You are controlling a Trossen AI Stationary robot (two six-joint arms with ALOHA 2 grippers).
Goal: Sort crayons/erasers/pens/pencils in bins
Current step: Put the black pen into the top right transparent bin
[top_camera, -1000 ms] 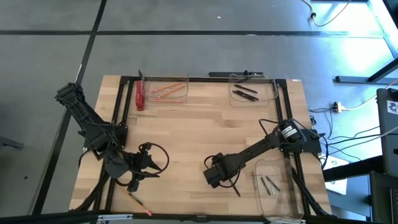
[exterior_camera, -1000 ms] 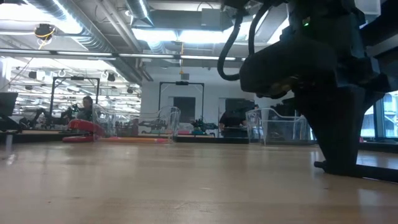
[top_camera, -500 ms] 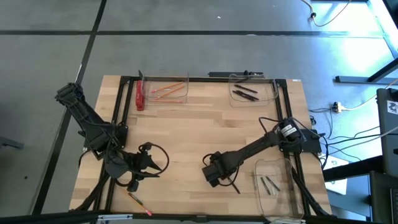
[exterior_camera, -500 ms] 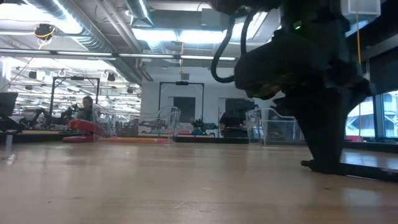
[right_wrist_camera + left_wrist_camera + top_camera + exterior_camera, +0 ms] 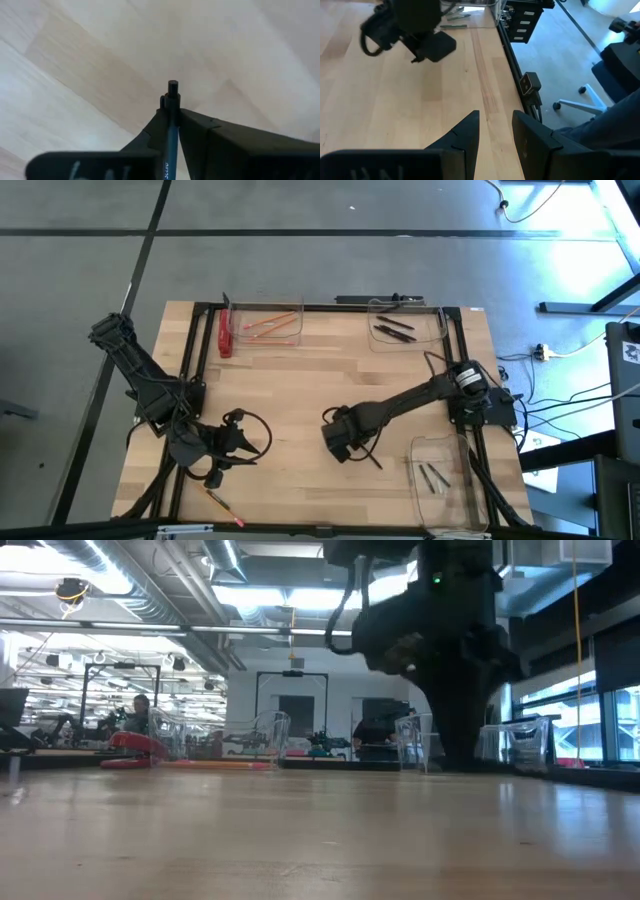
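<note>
High view: right gripper [image 5: 345, 442] lifted pen [image 5: 172, 131] off table [image 5: 300, 400], shifted left

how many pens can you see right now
3, maybe more. Two pens lie in the far right bin; one pen is clamped in the right gripper over mid-table. The dark strip behind that bin and the sticks in the near right bin are unclear.
</note>
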